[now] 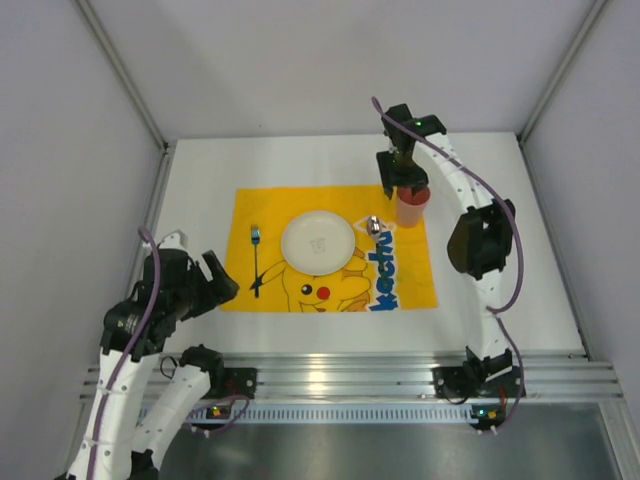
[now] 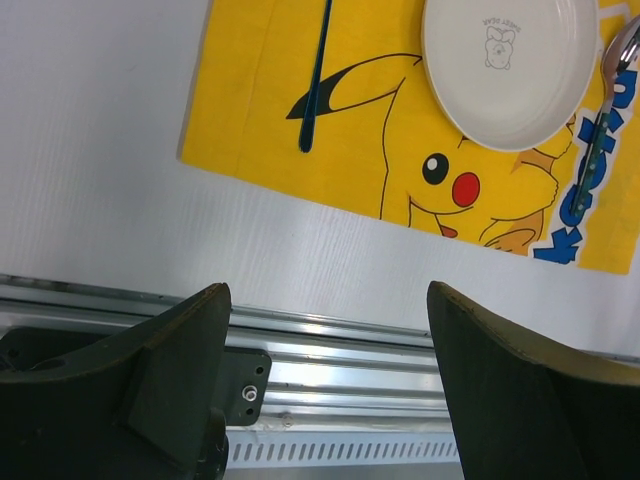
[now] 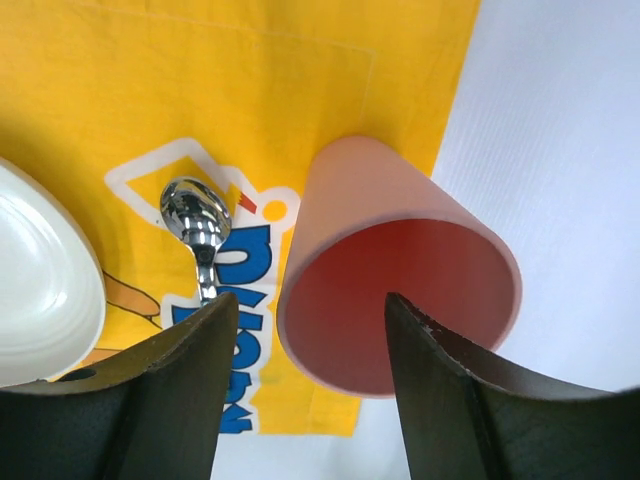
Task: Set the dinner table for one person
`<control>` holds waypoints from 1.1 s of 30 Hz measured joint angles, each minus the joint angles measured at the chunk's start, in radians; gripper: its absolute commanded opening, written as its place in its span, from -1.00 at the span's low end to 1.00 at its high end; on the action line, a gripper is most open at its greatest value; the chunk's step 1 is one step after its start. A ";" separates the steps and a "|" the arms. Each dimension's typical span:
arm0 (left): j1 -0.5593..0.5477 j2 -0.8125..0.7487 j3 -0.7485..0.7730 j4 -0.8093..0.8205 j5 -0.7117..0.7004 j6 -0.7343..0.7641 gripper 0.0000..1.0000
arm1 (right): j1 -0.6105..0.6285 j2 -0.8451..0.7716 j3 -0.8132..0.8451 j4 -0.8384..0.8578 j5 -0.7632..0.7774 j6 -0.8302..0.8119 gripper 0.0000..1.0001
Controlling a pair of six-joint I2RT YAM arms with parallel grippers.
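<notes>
Worktop (image 1: 505, 285), white with a ribbed rail along its near edge, carries a yellow mat (image 1: 250, 205) at its centre. On the mat lie a white plate (image 1: 318, 241), a fork (image 1: 256, 262) to its left and a spoon (image 1: 374, 226) to its right. A pink cup (image 1: 411, 207) stands upright at the mat's far right corner. The right gripper (image 1: 404, 182) hangs over it, jaws spread astride the cup's left wall. The left gripper (image 1: 216, 276) hovers spread wide and empty at the mat's near left corner.

i work in a lab test cell: plain white panels (image 1: 60, 120) and aluminium posts (image 1: 120, 70) box in a white worktop (image 1: 200, 180) with a ribbed aluminium rail (image 1: 350, 378) along its near edge.
</notes>
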 measured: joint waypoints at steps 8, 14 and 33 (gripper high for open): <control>0.000 0.078 0.019 0.008 -0.010 0.027 0.79 | 0.002 -0.074 0.024 0.001 0.039 0.001 0.17; 0.000 0.174 0.043 0.050 -0.010 0.072 0.81 | 0.060 -0.546 -0.351 0.327 0.041 0.014 1.00; 0.008 0.087 -0.789 1.212 -0.245 0.417 0.96 | 0.097 -1.604 -1.388 0.601 -0.190 0.533 1.00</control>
